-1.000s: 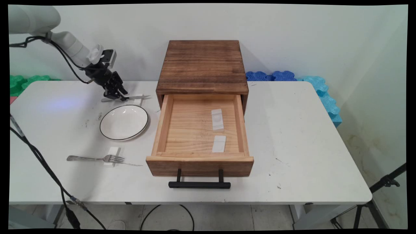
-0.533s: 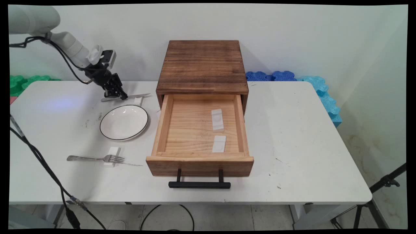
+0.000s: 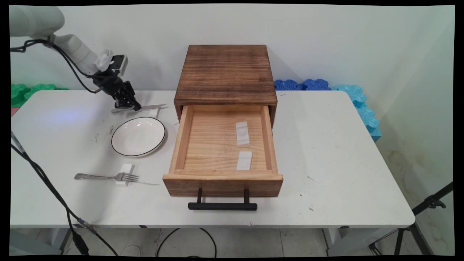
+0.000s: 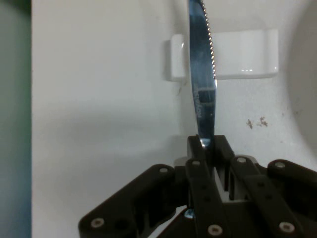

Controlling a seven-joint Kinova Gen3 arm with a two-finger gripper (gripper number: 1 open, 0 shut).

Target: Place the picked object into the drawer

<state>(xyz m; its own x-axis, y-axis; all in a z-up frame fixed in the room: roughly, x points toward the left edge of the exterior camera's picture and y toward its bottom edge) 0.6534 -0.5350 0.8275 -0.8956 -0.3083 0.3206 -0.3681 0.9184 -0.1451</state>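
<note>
My gripper (image 3: pixel 128 105) is shut on the middle of a table knife (image 3: pixel 148 107) at the table's back left, just beyond a white plate (image 3: pixel 138 136). In the hand view the gripper (image 4: pixel 208 147) pinches the knife (image 4: pixel 200 74), whose serrated blade runs straight up the picture. The blade passes over a small white rest block (image 4: pixel 237 54); whether it touches the block I cannot tell. In the main view the same block (image 3: pixel 154 111) lies under the blade's far part.
A wooden cabinet (image 3: pixel 225 74) stands mid-table with its drawer (image 3: pixel 222 181) pulled open; two white rest blocks (image 3: pixel 242 134) (image 3: pixel 244 160) lie inside. A black handle (image 3: pixel 222 206) juts toward the front edge. A fork (image 3: pixel 107 177) lies across another white block (image 3: pixel 126 169), front left.
The fingers have shut on the knife. The hand has since drawn slightly up and left, and the knife has shifted a little with it.
</note>
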